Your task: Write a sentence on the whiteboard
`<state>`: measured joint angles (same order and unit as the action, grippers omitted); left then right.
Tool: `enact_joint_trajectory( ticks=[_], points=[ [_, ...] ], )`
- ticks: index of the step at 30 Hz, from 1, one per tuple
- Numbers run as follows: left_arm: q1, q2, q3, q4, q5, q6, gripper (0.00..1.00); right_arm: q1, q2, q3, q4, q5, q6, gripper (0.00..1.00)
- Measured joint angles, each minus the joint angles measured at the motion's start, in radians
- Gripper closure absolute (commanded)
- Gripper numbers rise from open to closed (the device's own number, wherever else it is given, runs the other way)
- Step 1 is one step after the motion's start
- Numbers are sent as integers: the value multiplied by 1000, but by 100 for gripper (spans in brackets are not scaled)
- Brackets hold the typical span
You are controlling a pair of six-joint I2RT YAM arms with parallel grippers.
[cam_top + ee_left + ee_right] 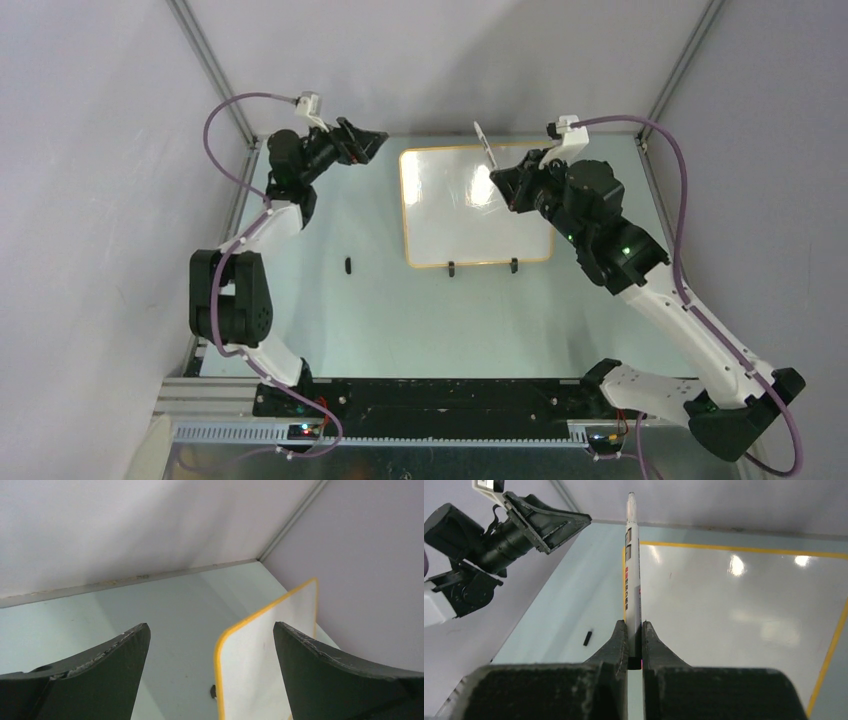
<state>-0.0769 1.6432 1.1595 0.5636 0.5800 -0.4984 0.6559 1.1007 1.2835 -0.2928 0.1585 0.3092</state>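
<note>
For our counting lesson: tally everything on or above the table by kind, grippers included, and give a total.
Whiteboard: 1
Marker: 1
Small black piece: 1
Grippers: 2, left gripper, right gripper
Total: 5

whiteboard (pixel 450 210) partly behind right arm (pixel 610 235), small black item (pixel 348 265) unidentifiable

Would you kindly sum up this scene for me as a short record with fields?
whiteboard: propped up on the table, no writing visible
marker: clamped in the right gripper, over the board's far edge
left gripper: open, empty, near the board's far left corner
small black piece: loose on the table, left of the board
</note>
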Motion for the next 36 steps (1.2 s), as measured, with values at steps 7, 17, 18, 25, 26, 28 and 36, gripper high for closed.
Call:
enact_joint_trajectory(
  ticks=[7,17,18,25,26,28,36],
  points=[
    [-2,-68,-165,164,86,-135,1,-50,-127,-180,58,-116,10,100],
    [-260,-159,-241,628,58,-503,9,-163,-150,-248,198,-284,109,100],
    [-289,-160,-234,626,48,-507,11,-163,-148,-248,207,-294,113,100],
    [-401,-162,-206,549,-40,-507,17,-163,-130,-248,230,-357,132,100],
    [-405,-157,-196,548,-46,-508,18,-161,-126,-248,234,-364,135,100],
    [-410,-144,-179,549,-52,-515,21,-155,-114,-248,238,-379,135,100],
    [-412,-104,-152,540,-51,-532,29,-92,-80,-241,237,-408,124,100]
  ],
)
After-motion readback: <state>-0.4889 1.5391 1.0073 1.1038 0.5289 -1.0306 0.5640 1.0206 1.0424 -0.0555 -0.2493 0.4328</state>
